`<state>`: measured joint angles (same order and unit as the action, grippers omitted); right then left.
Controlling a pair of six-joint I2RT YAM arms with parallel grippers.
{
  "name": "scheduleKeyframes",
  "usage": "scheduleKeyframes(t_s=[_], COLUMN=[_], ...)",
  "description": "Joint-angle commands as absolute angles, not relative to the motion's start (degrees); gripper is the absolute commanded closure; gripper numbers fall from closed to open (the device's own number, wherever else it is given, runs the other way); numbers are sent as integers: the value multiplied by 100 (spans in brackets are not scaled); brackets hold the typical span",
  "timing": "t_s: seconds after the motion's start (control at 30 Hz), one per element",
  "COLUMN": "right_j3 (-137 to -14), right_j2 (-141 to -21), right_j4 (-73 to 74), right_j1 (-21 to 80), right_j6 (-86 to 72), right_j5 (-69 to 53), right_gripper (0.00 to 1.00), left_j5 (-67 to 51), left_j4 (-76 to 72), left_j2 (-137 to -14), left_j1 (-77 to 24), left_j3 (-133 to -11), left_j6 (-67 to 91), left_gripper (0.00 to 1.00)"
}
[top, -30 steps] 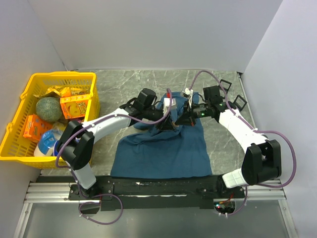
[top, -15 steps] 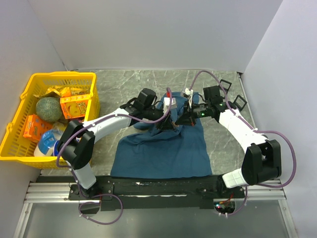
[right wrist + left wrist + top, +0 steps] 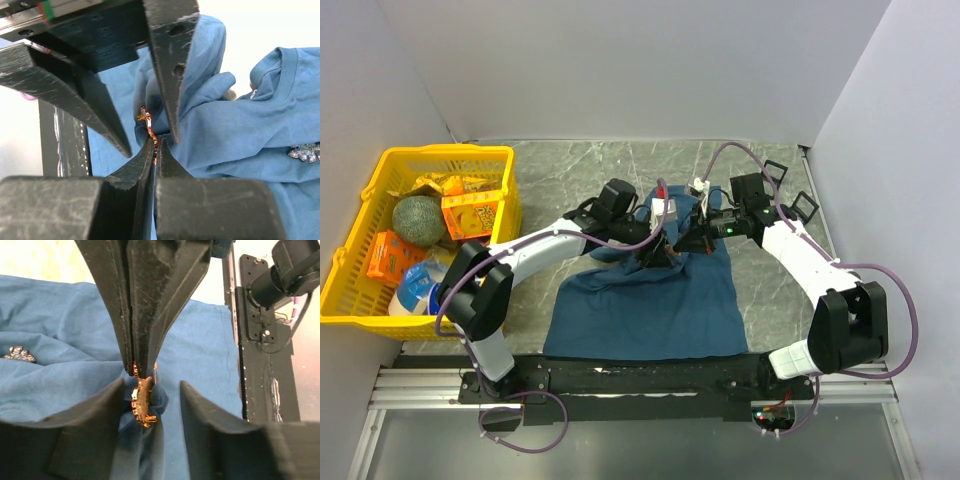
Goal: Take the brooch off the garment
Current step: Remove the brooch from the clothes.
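Brooch sits mid-frame on the bunched blue garment; right gripper pinches it, left gripper is spread around it.

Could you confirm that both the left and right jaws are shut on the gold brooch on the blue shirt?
Not quite: the left jaws stand open either side of the brooch, as the left wrist view shows; only the right jaws are shut on it.

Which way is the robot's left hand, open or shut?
Open. Its wrist view shows the left hand with two fingers standing apart, the gold brooch and a bunch of blue shirt in the gap.
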<state>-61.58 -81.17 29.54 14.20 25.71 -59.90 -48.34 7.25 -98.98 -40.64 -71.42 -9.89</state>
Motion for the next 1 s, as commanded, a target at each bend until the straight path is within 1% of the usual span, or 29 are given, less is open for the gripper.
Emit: scheduleKeyframes(t_s=[0.0,0.13,0.37,0.73,0.97], right_j3=[-6196,-6187,-6170,-6152,-6144], right_j2=[-7937,-7945,-7928,-7980,-7954], right_j4=[2786,2777,2742,2698,2681], right_j1=[1362,1354,1345,1353,1345], right_j6=[2514,2514,2479,2426,2417], right_j5=[-6187,-6187,-6187,-6214,-6214], right_gripper=[100,100,100,100,100], left_j5=[-5316,-5660,-5730,-5687,-5590], left_j4=[668,362,44,-308,-308], left_j2=[-9782,-9730,-9756,-9835,-9861], left_j1=[-3999,-3824,-3691,-3700,-3709], left_j3=[-7190,-7084,-6979,-6935,-6935], left_j6=[-1108,-757,-317,-35,-44], left_gripper=[44,41,40,43,52])
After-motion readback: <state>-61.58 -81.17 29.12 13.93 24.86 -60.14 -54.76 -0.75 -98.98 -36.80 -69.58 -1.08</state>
